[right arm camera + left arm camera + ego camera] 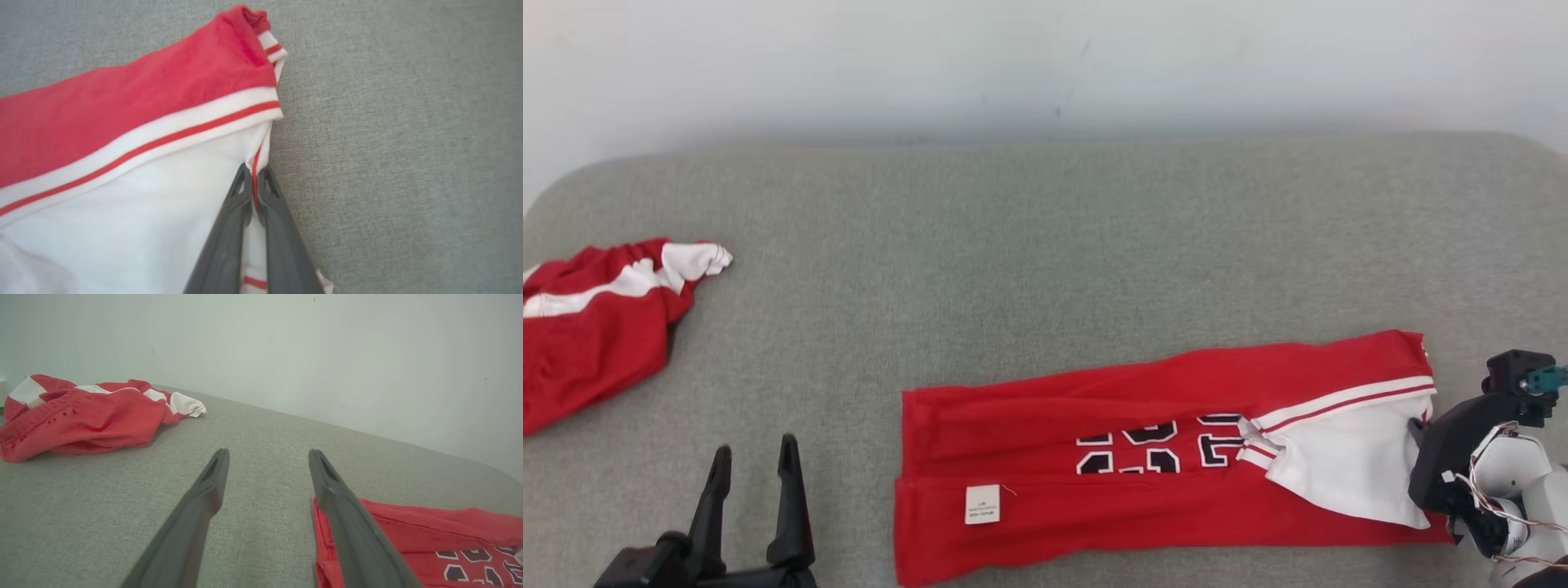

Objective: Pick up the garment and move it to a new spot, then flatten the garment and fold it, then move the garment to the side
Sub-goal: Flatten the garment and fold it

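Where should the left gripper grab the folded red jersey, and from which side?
Grip the jersey at its left short edge, near a corner, coming in low from the robot's left. That edge lies flat and free on the grey cushion, beside the open left gripper; the right gripper is shut on the striped trim at the opposite end.
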